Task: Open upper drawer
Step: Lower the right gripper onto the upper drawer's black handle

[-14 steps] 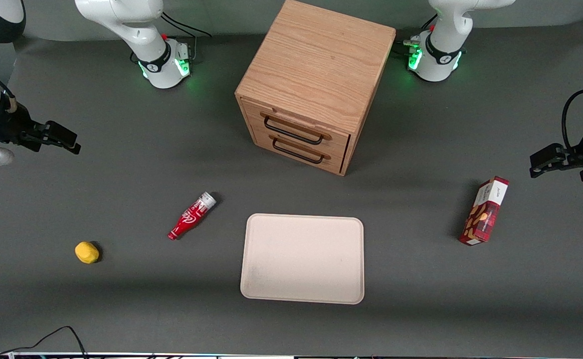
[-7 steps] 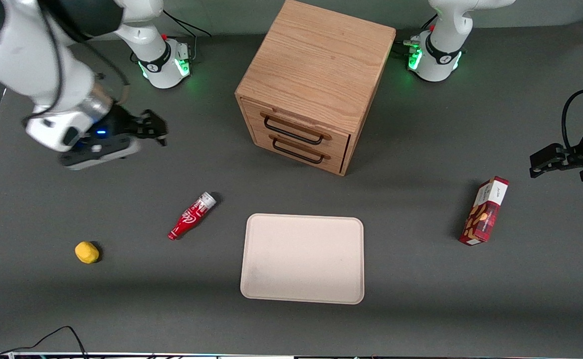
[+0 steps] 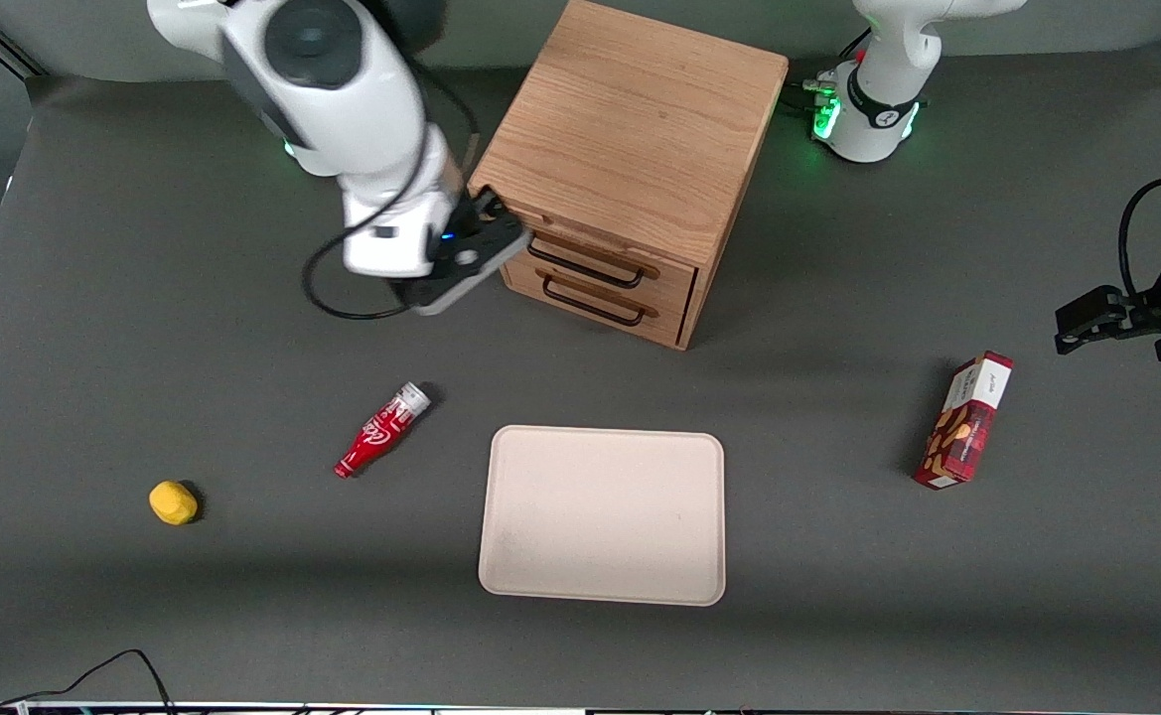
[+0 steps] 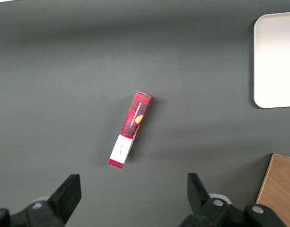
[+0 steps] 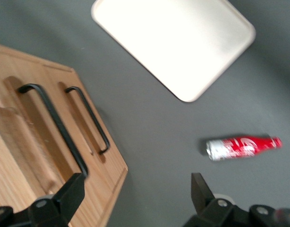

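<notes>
The oak cabinet (image 3: 640, 129) stands at the table's middle with two drawers, both shut. The upper drawer (image 3: 630, 260) has a thin black wire handle (image 3: 580, 263); the matching lower drawer (image 3: 652, 298) sits under it. My right gripper (image 3: 493, 220) is open and empty. It hangs just in front of the upper drawer's front, at the corner toward the working arm's end, beside the handle's end. In the right wrist view the upper drawer's handle (image 5: 52, 130) runs down to one finger (image 5: 71, 191), and the gripper (image 5: 135, 189) straddles the cabinet's lower edge.
A cream tray (image 3: 602, 514) lies nearer the camera than the cabinet. A red bottle (image 3: 382, 430) and a yellow lump (image 3: 173, 502) lie toward the working arm's end. A red snack box (image 3: 964, 420) lies toward the parked arm's end.
The right arm has swung in from the working arm's end of the table to the cabinet's front corner. The drawers have not moved.
</notes>
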Tool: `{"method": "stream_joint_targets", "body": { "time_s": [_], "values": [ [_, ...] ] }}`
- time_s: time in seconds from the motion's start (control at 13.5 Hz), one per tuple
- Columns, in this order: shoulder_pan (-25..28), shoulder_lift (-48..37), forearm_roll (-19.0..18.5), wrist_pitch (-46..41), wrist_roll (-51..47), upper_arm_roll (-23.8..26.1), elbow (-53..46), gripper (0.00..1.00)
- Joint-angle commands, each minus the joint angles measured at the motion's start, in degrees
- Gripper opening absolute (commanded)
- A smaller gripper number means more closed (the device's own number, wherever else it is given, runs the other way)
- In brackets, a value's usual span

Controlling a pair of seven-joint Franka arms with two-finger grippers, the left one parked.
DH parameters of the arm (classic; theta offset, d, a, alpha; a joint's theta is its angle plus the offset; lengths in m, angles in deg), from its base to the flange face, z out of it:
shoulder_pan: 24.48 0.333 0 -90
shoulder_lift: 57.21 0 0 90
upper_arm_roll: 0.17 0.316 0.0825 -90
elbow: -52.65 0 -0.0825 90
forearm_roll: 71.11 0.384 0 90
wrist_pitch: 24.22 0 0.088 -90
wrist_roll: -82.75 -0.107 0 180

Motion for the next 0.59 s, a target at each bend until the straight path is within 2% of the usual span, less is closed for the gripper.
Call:
{"method": "stream_joint_targets", "body": {
  "time_s": [0.0, 0.15, 0.52],
  "values": [
    [3.6, 5.8, -2.2, 1.6, 1.9, 0.6, -3.5, 1.00],
    [6.1, 7.7, -2.4, 5.1, 2.6, 0.5, -3.4, 1.00],
    [6.7, 10.3, -2.5, 6.9, 6.2, 0.5, -2.7, 1.00]
  ]
}}
